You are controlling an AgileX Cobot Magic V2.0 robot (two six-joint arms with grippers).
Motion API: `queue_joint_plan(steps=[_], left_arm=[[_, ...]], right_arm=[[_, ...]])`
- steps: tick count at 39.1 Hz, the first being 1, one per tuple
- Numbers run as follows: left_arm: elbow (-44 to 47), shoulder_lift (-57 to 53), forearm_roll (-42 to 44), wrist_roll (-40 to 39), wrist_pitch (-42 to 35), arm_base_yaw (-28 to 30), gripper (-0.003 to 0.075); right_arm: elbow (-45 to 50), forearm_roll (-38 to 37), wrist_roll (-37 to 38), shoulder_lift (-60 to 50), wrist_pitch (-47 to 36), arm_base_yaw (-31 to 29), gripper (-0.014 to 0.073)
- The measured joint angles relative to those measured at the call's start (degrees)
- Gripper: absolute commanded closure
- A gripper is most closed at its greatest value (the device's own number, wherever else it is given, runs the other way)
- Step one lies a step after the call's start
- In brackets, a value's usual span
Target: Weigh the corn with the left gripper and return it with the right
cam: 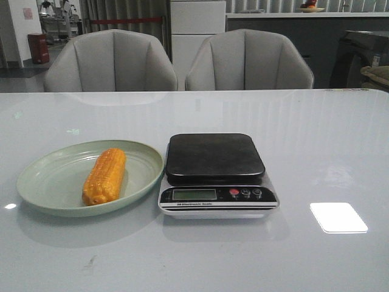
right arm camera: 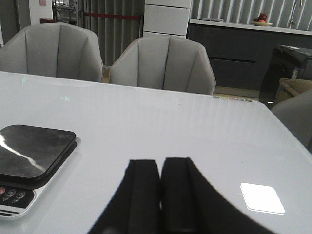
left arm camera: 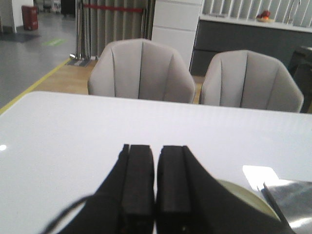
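Left wrist view shows the left gripper (left arm camera: 155,180) with its two black fingers pressed together, holding nothing, above the bare table (left arm camera: 73,131); the right gripper (right arm camera: 160,192) is closed and empty too. I think the risk is this: the corn (cam: 104,176) is round and lies loose in the green plate (cam: 42,176), so an off-centre pinch could roll it away. The corn is not visible beside the fingers; the plate stands just left of the scale (cam: 214,159).

Plate (cam: 42,182) and scale (cam: 216,173) sit just beside each other mid-counter (cam: 328,146); right and far sides open.
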Motion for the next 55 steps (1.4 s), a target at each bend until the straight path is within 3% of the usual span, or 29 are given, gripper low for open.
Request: queue_joint_plan(steps=[17, 21, 30, 34, 46, 55], left_arm=[[4.79, 2.13, -0.18, 0.0, 1.99, -1.83, 0.0591], [4.91, 3.5, 0.47, 0.0, 2.03, -3.96, 0.0514], [4.7, 7.5, 1.33, 0.0, 2.73, -7.31, 0.019], [3.59, 9.71, 1.43, 0.0, 3.35, -7.61, 0.0109], [-3.08, 19.39, 1.02, 0.0, 6.71, -7.61, 0.0111], [-9.74, 33.7, -0.62, 0.0, 9.22, -10.32, 0.0111]], right_arm=[[0.0, 0.0, 0.0, 0.0, 0.0, 0.0, 0.0437], [0.0, 0.0, 0.0, 0.0, 0.0, 0.0, 0.0437], [0.0, 0.0, 0.0, 0.0, 0.0, 0.0, 0.0437], [0.0, -0.09, 0.0, 0.0, 0.0, 0.0, 0.0437], [0.0, -0.09, 0.0, 0.0, 0.0, 0.0, 0.0437], [0.0, -0.09, 0.0, 0.0, 0.0, 0.0, 0.0437]])
